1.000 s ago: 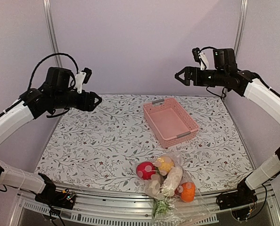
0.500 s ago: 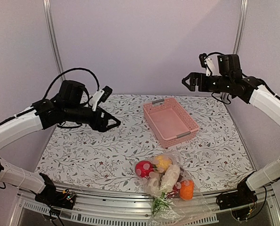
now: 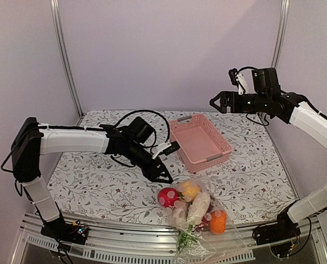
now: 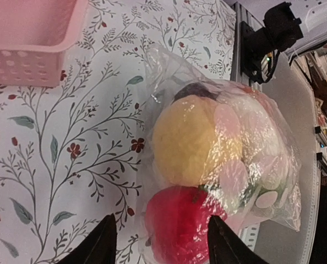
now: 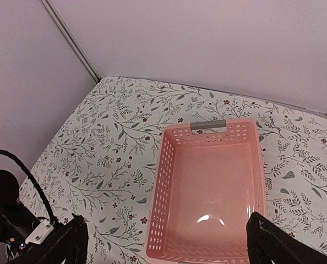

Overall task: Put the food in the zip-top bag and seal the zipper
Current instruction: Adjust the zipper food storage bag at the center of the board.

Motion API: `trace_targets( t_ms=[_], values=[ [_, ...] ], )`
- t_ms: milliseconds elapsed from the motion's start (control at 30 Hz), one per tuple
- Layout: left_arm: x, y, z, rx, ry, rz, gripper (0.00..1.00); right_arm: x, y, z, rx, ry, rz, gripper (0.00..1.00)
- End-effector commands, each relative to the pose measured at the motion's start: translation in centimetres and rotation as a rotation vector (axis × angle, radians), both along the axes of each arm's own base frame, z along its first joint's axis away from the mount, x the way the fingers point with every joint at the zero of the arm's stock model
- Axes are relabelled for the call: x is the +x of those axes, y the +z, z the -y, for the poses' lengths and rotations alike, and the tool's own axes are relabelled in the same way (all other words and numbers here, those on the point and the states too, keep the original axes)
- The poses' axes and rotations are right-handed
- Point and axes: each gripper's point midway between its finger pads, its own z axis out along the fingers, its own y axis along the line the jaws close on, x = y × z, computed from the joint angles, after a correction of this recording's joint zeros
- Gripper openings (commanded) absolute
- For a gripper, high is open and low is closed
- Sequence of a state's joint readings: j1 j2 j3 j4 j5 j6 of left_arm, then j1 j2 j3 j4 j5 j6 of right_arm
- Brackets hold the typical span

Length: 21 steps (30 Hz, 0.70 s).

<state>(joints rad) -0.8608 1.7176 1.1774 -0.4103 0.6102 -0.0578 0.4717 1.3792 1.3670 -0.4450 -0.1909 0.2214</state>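
Left gripper (image 3: 163, 177): your left arm reaches low across the table. The jaws stand spread with nothing pinched, just beside the bag's left side. In the wrist view the red fruit shows between the two dark fingertips (image 4: 104, 242). You cannot tell whether they touch the plastic.
Right gripper (image 3: 214, 102): it hangs high over the far right of the table, jaws spread wide and holding nothing. Its wrist camera looks down on the basket.
Clear crinkly plastic zip-top bag (image 3: 233, 237): it lies at the table's near edge, right of centre, between the basket and the front rail.
Food: you see all of it bunched under the plastic.
- round red toy fruit (image 3: 169, 198): at the left end, touching the yellow one
- round yellow toy fruit (image 3: 192, 191): on the far side
- long cream-white toy vegetable (image 3: 200, 209): in the middle
- orange toy vegetable (image 3: 218, 221): at the right
- green leaves (image 3: 188, 241): pointing toward the near edge
- dark purple piece (image 4: 194, 91): behind the yellow fruit in the left wrist view
Zipper: you cannot make out the strip, nor tell whether the mouth is pressed closed.
Pink plastic lattice basket (image 3: 178, 144): it stands at mid-table, beyond the bag and apart from it.
Floral-patterned tabletop (image 3: 97, 170): it bears the bag and the basket.
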Motion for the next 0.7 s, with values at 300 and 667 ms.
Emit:
trace_targets(
  t_ms=[300,667],
  values=[
    [-2.7,-1.8,2.9,-0.024,-0.228,-0.120,0.03,-1.2,-1.1,0.7,-0.032,0.009,-0.012,0.99],
    [2.8,0.8,-1.4,-0.058,-0.030,-0.051,0.00,-0.7,-1.6,0.1,-0.027,0.024,-0.034,0.99]
  ],
)
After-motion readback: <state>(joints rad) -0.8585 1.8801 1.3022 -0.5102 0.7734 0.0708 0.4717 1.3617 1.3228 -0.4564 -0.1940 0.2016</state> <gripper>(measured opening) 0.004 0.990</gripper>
